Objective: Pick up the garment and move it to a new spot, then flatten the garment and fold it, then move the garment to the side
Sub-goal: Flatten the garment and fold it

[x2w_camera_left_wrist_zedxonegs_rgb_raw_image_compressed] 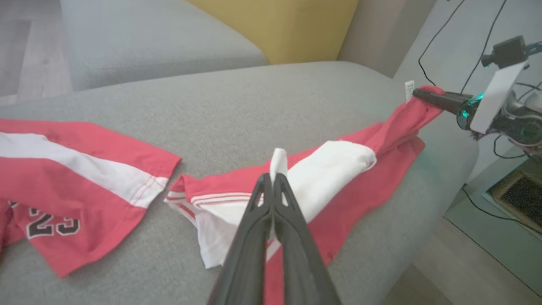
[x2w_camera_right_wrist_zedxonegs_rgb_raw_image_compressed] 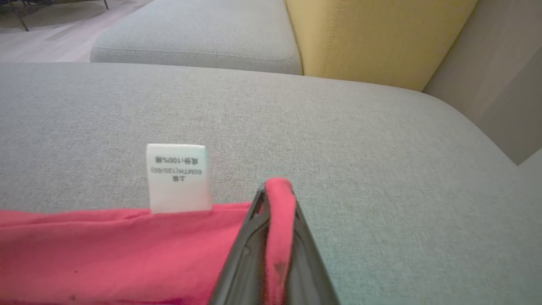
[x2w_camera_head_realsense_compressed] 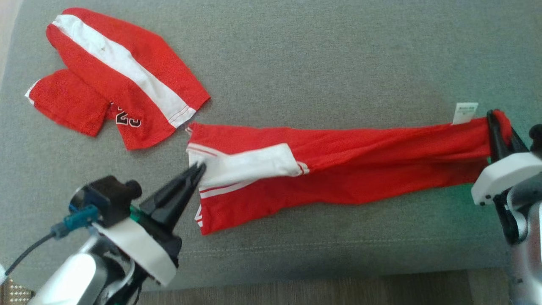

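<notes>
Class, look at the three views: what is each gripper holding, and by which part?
Both hold the stretched red garment: the left gripper pinches its white panel at one end, the right gripper its red edge beside the white label.

L gripper (x2w_camera_head_realsense_compressed: 199, 169): two long black fingers (x2w_camera_head_realsense_compressed: 173, 199) tapering to a point; behind them a curved white bracket (x2w_camera_head_realsense_compressed: 139, 250), black wrist camera (x2w_camera_head_realsense_compressed: 111, 195), teal connector (x2w_camera_head_realsense_compressed: 78, 220) w/ grey cable (x2w_camera_head_realsense_compressed: 29, 252), silver L forearm (x2w_camera_head_realsense_compressed: 72, 279). R gripper (x2w_camera_head_realsense_compressed: 493, 116): matching black fingers; white housing (x2w_camera_head_realsense_compressed: 504, 171) w/ two dark screws (x2w_camera_head_realsense_compressed: 488, 196); silver R forearm (x2w_camera_head_realsense_compressed: 523, 237); green light (x2w_camera_left_wrist_zedxonegs_rgb_raw_image_compressed: 465, 113) at the wrist.
</notes>
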Controlling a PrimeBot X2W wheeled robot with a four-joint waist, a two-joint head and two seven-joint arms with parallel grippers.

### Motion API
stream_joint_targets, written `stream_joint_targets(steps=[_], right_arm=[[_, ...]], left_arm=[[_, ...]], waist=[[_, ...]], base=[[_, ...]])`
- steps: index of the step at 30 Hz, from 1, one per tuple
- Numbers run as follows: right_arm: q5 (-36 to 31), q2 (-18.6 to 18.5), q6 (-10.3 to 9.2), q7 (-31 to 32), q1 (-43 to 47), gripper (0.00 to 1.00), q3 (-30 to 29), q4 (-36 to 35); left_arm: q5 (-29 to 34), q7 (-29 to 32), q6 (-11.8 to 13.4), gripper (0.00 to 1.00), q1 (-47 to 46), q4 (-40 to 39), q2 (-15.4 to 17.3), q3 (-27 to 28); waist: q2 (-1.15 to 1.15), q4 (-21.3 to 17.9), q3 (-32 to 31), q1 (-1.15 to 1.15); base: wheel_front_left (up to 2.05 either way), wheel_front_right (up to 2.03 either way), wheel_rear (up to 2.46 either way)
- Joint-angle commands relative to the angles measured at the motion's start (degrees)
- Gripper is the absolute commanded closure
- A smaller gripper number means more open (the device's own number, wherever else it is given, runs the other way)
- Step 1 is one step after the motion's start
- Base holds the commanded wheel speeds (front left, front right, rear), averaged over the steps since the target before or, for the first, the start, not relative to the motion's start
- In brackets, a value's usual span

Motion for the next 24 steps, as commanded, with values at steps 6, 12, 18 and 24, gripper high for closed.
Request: stream_joint_targets(steps=[6,12,18,24], right_arm=[[1.38,-1.76,-0.02,4.37,3.20,0.87,1.22,-5.09],[4.08,0.29,-0.02,8.08,4.44,0.00,-1.50,-7.66],[4.11,1.67,-0.02,7.82,4.92,0.00,-1.70,-11.57],[5.83,3.62,-0.02,3.02,4.88,0.00,0.84,-15.67]], left_arm=[[-3.41,3.09,-0.34,1.00,-0.29,-3.41,6.09,-1.31],[-6.61,5.74,-0.34,0.00,0.35,-2.38,7.25,-3.30],[-9.37,3.58,0.57,0.00,0.76,-2.31,6.32,-1.29],[-9.92,-6.14,5.42,0.00,-0.63,-1.07,0.78,4.55]], waist=[[0.00,-0.46,-0.54,0.00],[0.00,-1.17,-0.93,0.00],[0.00,-1.73,-1.67,0.00],[0.00,-1.87,-3.11,0.00]], base=[[0.00,0.00,0.00],[0.00,0.00,0.00],[0.00,0.00,0.00],[0.00,0.00,0.00]])
